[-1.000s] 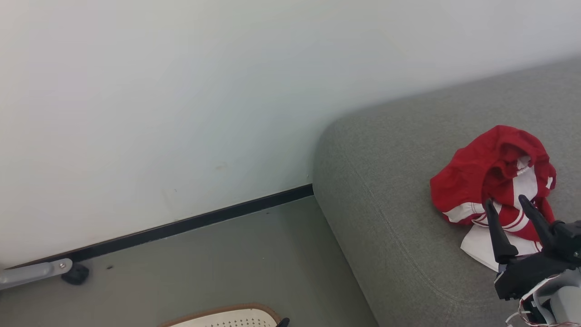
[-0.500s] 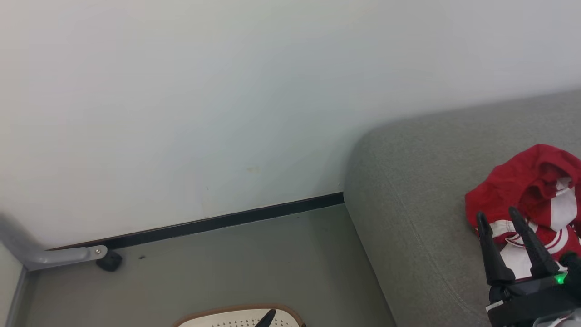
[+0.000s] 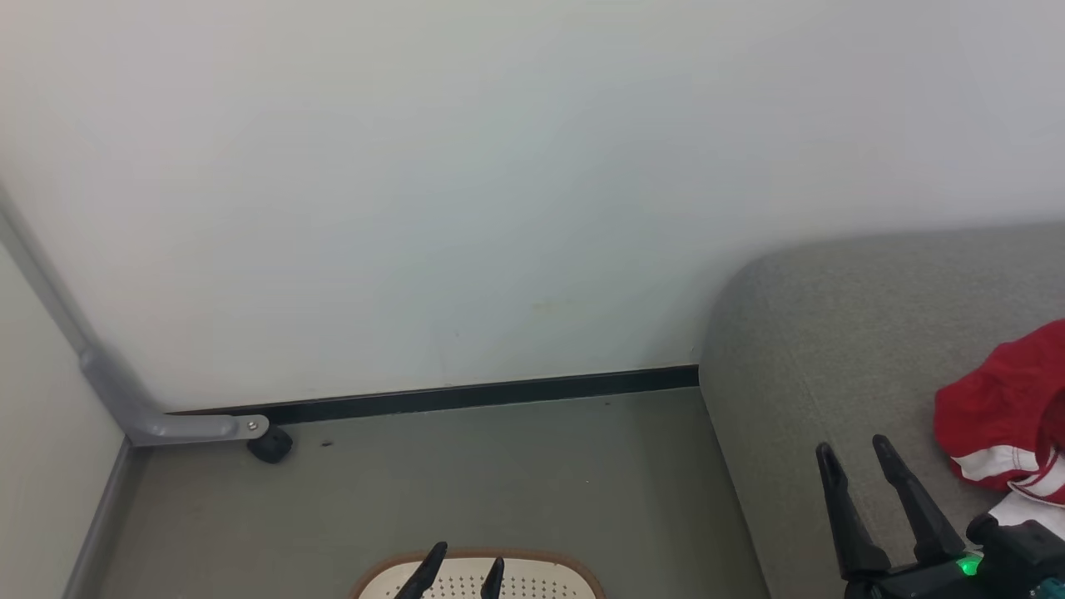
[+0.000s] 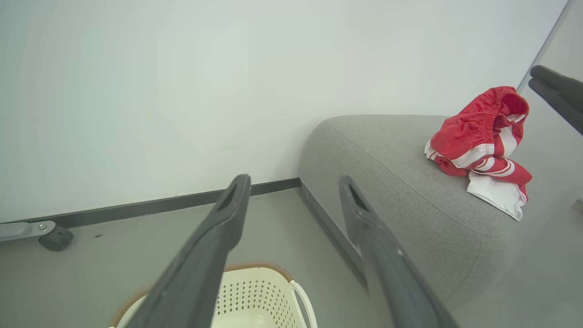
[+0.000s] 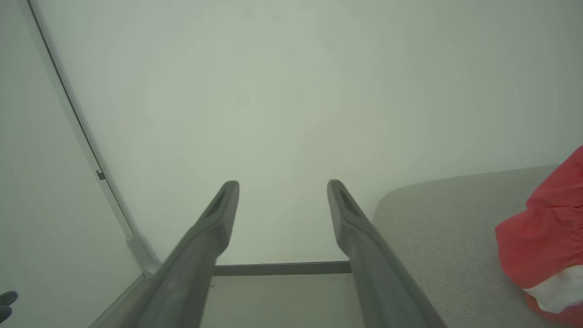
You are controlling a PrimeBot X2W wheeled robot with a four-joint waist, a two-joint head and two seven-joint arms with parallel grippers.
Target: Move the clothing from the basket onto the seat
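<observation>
Clothing (image 4: 471,132) lies crumpled, red with white stripes.

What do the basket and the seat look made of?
Basket: likely plastic, cream, smooth moulded wall with punched holes, brown rim. Seat: grey woven upholstery fabric, matte, with visible weave and a stitched seam.

The clothing (image 3: 1007,416) lies on the seat (image 3: 815,333), which stands on the floor (image 3: 499,482) against the wall (image 3: 416,208) behind it. The basket (image 3: 557,582) sits on the floor left of the seat and nearer the robot, below the fingers of the left gripper (image 3: 468,556). The fingers of the right gripper (image 3: 852,447) hang over the seat, just left of the clothing.
</observation>
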